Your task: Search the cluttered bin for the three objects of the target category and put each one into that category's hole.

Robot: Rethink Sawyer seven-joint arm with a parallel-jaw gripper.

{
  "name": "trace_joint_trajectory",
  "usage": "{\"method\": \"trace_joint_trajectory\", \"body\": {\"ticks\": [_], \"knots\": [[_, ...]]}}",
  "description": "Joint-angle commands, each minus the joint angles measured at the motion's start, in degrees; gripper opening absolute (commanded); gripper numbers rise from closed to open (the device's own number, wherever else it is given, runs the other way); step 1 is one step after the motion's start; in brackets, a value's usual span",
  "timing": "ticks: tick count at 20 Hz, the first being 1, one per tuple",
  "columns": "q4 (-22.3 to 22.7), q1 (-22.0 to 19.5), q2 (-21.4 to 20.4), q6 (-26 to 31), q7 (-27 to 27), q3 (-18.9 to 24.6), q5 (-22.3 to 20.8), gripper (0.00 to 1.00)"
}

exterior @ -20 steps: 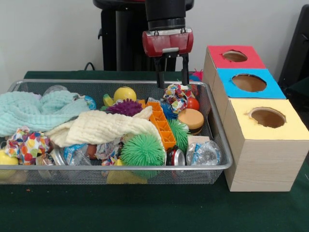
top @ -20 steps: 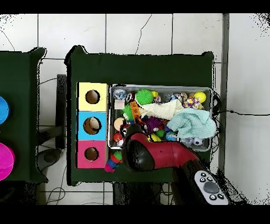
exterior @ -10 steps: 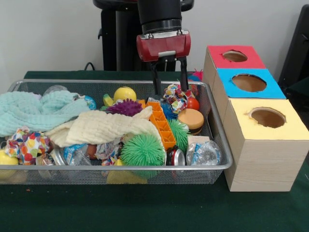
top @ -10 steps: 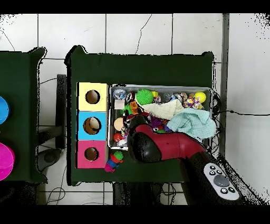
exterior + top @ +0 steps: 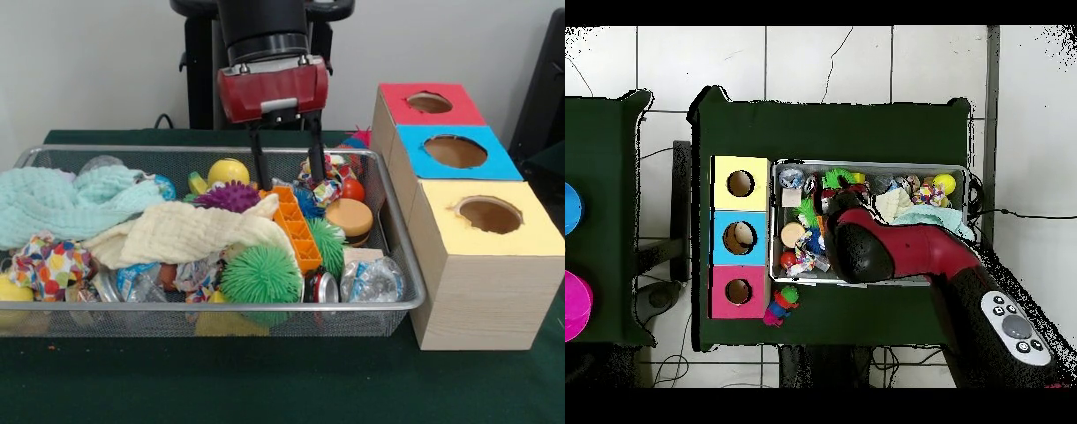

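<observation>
shifted leftward in front view, gripper [image 5: 288,178] hangs open and empty over mesh bin [image 5: 399,265]; orange block [image 5: 295,228] lies just below, long axis running front to back.

Table [image 5: 265,389] with dark green cover: what rests on it.
Wire mesh bin [image 5: 402,265] sits on the cloth; wooden box [image 5: 481,300] with red, blue and yellow tops stands just beside it; a small colourful toy [image 5: 780,305] lies on the cloth near the box's red end.
</observation>
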Motion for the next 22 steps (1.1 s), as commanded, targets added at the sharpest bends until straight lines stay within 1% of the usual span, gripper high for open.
{"method": "trace_joint_trajectory", "body": {"ticks": [1, 4, 5, 12, 17, 20, 22], "knots": [[-7.8, -2.6, 6.8, 6.2, -8.7, 5.6, -7.9, 1.00], [-9.1, -3.1, 8.8, 5.1, -8.1, 5.4, -10.5, 1.00], [-9.5, -3.1, 9.5, 4.3, -8.1, 5.3, -12.0, 1.00], [-11.8, -2.4, 12.2, 0.3, -4.4, 2.8, -18.5, 1.00], [-15.4, 1.7, 13.3, -2.4, -1.6, -4.2, -24.0, 1.00], [-16.9, 4.2, 13.9, -4.6, 0.6, -8.0, -25.7, 1.00], [-18.7, 6.7, 14.5, -6.5, 2.2, -12.0, -26.6, 1.00]]}}
